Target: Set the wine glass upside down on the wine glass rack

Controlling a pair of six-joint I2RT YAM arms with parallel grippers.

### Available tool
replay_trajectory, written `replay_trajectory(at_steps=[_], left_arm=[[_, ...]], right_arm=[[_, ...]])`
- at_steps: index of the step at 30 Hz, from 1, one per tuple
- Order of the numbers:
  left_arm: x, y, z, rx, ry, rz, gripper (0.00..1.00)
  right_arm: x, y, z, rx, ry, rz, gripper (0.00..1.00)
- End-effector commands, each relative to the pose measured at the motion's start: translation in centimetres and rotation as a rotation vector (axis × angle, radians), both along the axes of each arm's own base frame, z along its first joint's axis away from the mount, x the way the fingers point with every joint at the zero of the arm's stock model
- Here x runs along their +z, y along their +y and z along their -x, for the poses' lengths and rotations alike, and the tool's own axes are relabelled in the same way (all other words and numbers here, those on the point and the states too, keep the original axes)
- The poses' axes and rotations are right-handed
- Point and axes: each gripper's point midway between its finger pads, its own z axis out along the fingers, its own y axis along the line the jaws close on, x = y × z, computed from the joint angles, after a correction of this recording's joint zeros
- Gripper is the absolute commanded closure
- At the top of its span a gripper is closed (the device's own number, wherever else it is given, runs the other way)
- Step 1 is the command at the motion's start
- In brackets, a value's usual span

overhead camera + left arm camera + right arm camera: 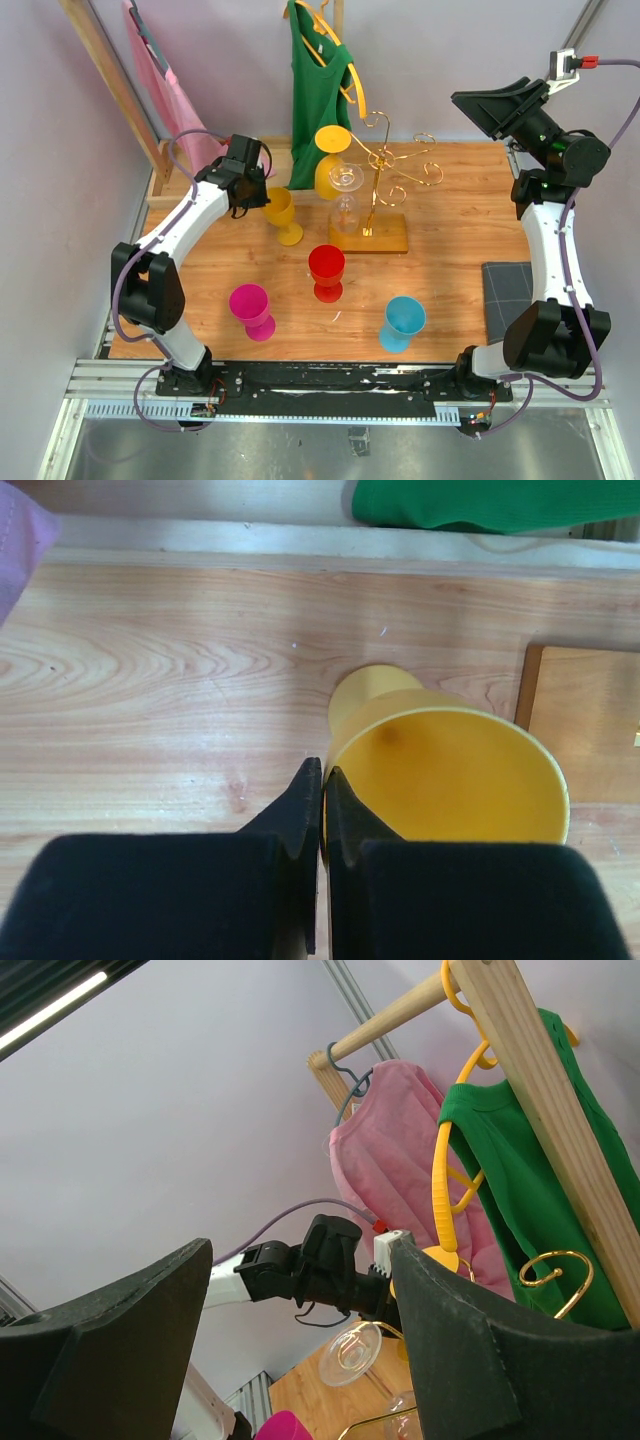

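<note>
A yellow wine glass (pixel 283 215) stands upright on the wooden table, left of the gold wine glass rack (pixel 381 188). My left gripper (pixel 256 196) is shut on its rim. In the left wrist view one finger sits inside the yellow wine glass (pixel 450 780) and the other outside, at the left gripper (pixel 322 775). Another yellow glass (pixel 331 160) and a clear glass (pixel 346 200) hang upside down on the rack. My right gripper (pixel 478 105) is raised at the far right, open and holding nothing; the right wrist view looks between the right gripper's (pixel 300 1250) fingers at my left arm and a clear glass.
A red glass (pixel 327 272), a magenta glass (pixel 252 310) and a blue glass (pixel 402 322) stand upright on the near half of the table. Behind the rack, a wooden clothes frame (pixel 105 80) holds a green top (pixel 318 85) and a pink garment (pixel 155 65). A dark mat (pixel 508 300) lies at the right edge.
</note>
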Motion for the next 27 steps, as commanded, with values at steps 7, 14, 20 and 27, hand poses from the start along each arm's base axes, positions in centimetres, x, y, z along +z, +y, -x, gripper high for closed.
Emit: replay_trajectory(at_steps=[7, 14, 20, 27], left_arm=[[3.9, 0.6, 0.0, 0.033, -0.087, 0.000, 1.00], [11.4, 1.7, 0.8, 0.108, -0.271, 0.051, 1.00], [19.6, 2.5, 1.9, 0.154, -0.467, 0.098, 1.00], [29.4, 4.1, 4.0, 0.205, -0.715, 0.151, 1.00]], right_arm=[[0.8, -0.1, 1.0, -0.012, -0.056, 0.012, 0.26], [0.8, -0.1, 0.9, -0.010, -0.053, 0.011, 0.26], [0.8, 0.2, 0.8, 0.000, -0.049, 0.009, 0.26], [0.9, 0.8, 0.9, 0.012, -0.049, 0.019, 0.26]])
